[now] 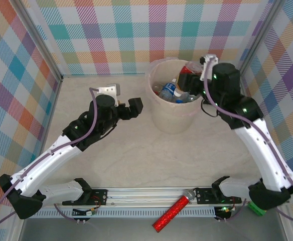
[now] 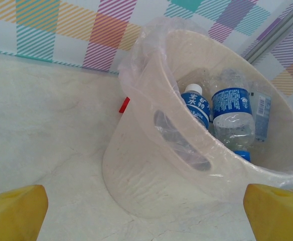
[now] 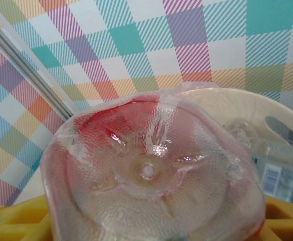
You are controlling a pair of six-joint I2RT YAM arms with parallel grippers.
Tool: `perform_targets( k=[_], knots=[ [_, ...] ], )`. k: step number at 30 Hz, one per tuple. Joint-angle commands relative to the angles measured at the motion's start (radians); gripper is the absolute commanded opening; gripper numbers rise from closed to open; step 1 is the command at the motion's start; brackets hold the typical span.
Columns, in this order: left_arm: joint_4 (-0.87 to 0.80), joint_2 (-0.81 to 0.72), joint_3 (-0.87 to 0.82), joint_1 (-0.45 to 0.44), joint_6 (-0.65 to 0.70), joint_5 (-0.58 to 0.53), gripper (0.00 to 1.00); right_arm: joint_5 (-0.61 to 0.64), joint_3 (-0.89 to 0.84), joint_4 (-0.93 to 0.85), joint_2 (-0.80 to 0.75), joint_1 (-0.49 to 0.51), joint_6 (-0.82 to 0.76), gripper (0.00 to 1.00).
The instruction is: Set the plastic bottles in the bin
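R tool (image 1: 190,76) is clamped on the held bottle (image 3: 149,170). It's thin clear plastic w/ a red tint up one side, base facing the wrist cam. Base has moulded petal ribs round a centre nub and a fine pebbled texture; body is squashed to a rounded square. Yellow pads (image 3: 16,221) pinch it from both sides. It sits over the far-right rim of the bin (image 1: 169,120), not in yet.

L tool (image 1: 133,107) has jaws fully apart w/ nothing between them. It hovers just left of the bin, facing it, not touching.

The bin is round, tapered, matte beige plastic w/ an oval handle slot in the wall. A thin crinkly clear liner (image 2: 136,50) is folded over the rim. It stands upright, mid-far on the bench (image 1: 151,155). Inside are the bottles in bin (image 2: 230,113): clear, crumpled, blue labels w/ white print, white and blue caps, piled against each other. Can't tell the count.

The bench is pale, marbled and smooth. Surround: walls (image 1: 111,30) of pastel plaid w/ metal corner posts.

A red bit (image 2: 124,105) sits behind the bin's left side, mostly hidden; can't ID it. Near edge: red glitter tube (image 1: 172,214) w/ silver end lies across the rail (image 1: 146,197) between the arm bases, well apart from the bin. Also a green item (image 1: 257,208) by the R arm base, partly hidden.
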Motion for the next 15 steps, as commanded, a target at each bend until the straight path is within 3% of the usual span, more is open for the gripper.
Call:
perform_targets(
  k=[1, 15],
  knots=[
    [-0.025, -0.037, 0.023, 0.001, 0.017, -0.026, 0.99, -0.028, 0.094, -0.046, 0.086, 0.005, -0.105, 0.62],
    [-0.051, -0.085, 0.01, 0.001, 0.027, -0.045, 1.0, -0.097, 0.429, -0.284, 0.413, 0.004, -0.184, 0.62]
  ],
)
